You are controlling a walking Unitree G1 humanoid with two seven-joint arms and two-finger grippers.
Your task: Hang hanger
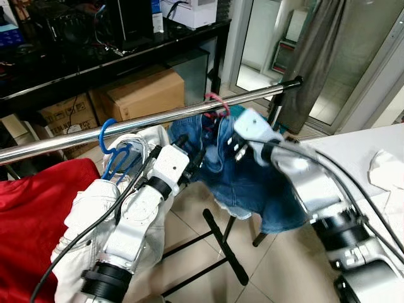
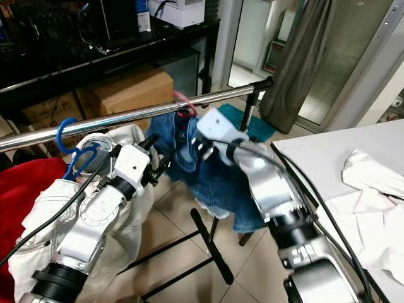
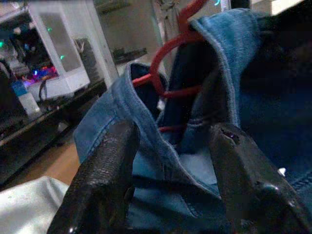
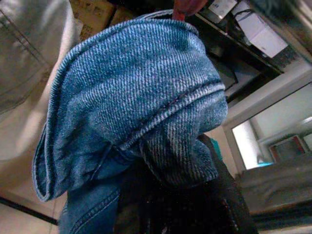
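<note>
Nearest the camera, two silver arms are seen reaching forward and up toward a clothes rail. On the right, a white worktop (image 2: 328,158) is seen with crumpled white cloth (image 2: 372,183) lying on it. On the left, a red fabric (image 1: 31,214) is spread low, and a pair of white trousers (image 1: 88,208) is draped beside and behind the left arm, hung from a blue hanger (image 1: 112,148) hooked on the rail.

The left gripper (image 3: 170,180) is raised against the upper part of a blue denim garment (image 1: 252,183). Its two black fingers (image 3: 102,185) are held wide apart, with a fold of the denim waistband lying between them; nothing is pinched. A red hanger (image 3: 168,63) is seen threaded inside the denim just beyond those fingers.

The right gripper (image 1: 240,148) is pressed into the upper part of the denim garment. In the right wrist view the denim is bunched over the fingers, so whether they are closed on it cannot be told.

The red hanger's hook (image 1: 218,101) is seen at the metal rail (image 1: 158,120), with the denim hanging below it. The rail is carried by a black folding stand (image 1: 224,246) on a tiled floor (image 1: 278,265).

Farther back, cardboard boxes (image 1: 145,91) are stacked under a black desk (image 1: 95,63). A grey curtain (image 1: 319,57) and glass door are seen at the far right.
</note>
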